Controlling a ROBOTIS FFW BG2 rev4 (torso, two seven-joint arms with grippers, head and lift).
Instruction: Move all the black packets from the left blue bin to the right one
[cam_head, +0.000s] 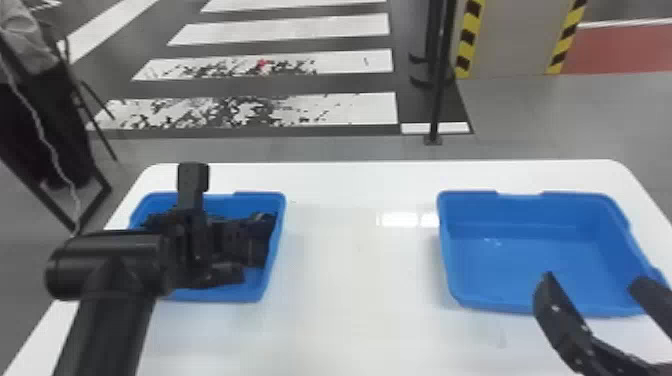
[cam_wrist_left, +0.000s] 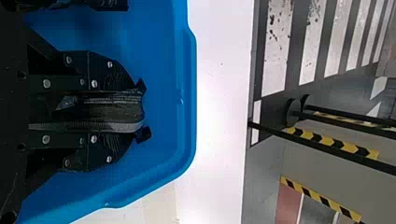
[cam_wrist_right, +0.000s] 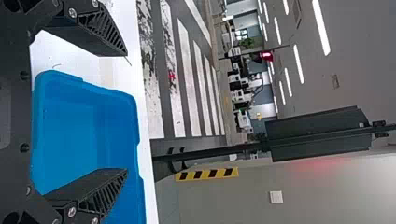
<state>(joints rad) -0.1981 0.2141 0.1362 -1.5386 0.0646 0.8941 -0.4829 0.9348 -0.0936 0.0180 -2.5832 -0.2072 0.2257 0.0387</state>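
Black packet (cam_wrist_left: 109, 109) sat held fast in the left gripper (cam_wrist_left: 143, 110) at the left bin (cam_head: 250, 291), nine o'clock, and wanted a straight lift out, then a level carry to the right bin (cam_head: 500, 265), three o'clock, skirting the right gripper (cam_wrist_right: 126, 113), spread open near five.
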